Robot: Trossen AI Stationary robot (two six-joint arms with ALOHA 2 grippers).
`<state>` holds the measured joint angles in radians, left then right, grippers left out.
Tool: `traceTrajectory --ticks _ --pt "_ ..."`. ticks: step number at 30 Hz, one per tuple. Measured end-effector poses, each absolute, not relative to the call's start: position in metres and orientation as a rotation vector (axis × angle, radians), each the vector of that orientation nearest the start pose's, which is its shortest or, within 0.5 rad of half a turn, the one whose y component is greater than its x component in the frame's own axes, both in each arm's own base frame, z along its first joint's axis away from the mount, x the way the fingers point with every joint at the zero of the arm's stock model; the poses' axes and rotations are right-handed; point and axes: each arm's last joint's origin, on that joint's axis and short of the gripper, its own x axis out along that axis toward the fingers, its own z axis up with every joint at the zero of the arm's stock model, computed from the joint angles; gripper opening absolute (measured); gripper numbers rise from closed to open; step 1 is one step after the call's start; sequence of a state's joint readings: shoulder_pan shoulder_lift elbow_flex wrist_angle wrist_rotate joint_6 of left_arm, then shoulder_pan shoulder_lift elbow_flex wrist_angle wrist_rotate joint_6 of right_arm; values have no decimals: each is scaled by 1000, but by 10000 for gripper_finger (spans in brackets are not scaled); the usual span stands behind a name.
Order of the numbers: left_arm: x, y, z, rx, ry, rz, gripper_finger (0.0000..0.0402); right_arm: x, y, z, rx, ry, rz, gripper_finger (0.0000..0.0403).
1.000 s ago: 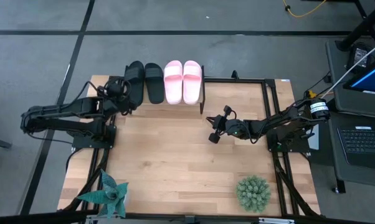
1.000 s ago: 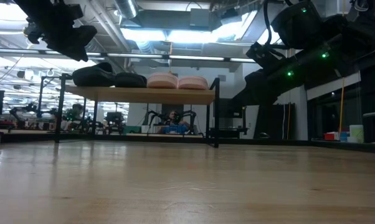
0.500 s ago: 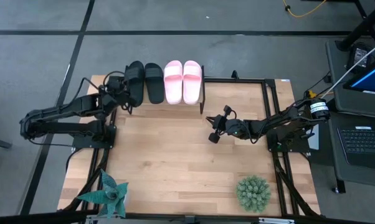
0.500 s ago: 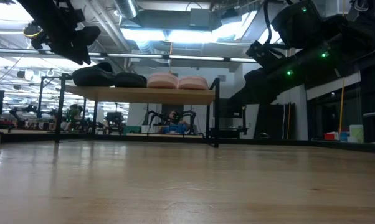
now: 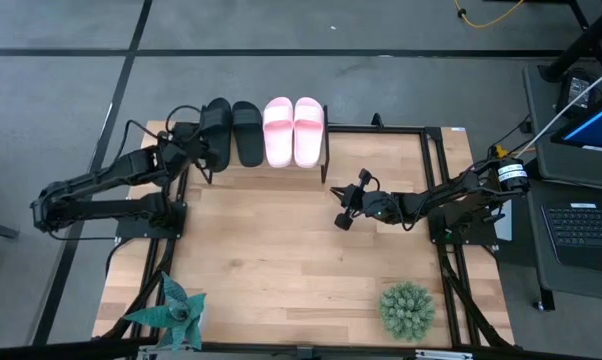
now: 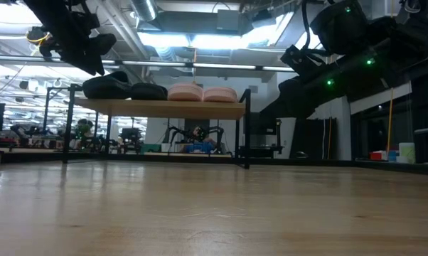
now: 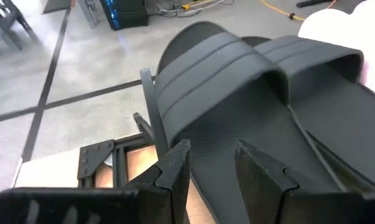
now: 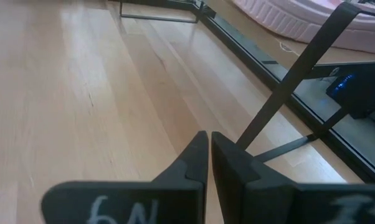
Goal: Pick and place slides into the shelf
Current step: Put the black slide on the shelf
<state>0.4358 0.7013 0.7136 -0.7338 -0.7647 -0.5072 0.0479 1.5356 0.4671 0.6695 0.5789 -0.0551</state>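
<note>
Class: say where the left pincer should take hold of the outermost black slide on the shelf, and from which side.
Probably the near heel edge of the outermost black slide, coming from the table side. The sole lies flat on the shelf with its heel toward the open left pincer; that thin rim fits between the fingers, while the wide strap looks too broad.

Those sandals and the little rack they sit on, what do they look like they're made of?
The black slides look like matte moulded foam or rubber: dull surface, fine texture, ribbed strap. The pink slides seem the same, smooth and pale. The shelf has a light wood-look plank, grain not visible, on thin black legs, probably painted metal.
</note>
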Motion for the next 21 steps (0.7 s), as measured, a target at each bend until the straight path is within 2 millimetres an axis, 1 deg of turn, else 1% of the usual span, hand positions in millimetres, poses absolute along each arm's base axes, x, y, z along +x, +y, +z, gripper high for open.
traceTrajectory --ticks 13,21 --pt "117 88 268 -251 574 1352 116 267 -3 147 -180 390 -513 23" --pt "124 99 265 -216 600 1369 116 267 -3 147 -181 390 -513 23"
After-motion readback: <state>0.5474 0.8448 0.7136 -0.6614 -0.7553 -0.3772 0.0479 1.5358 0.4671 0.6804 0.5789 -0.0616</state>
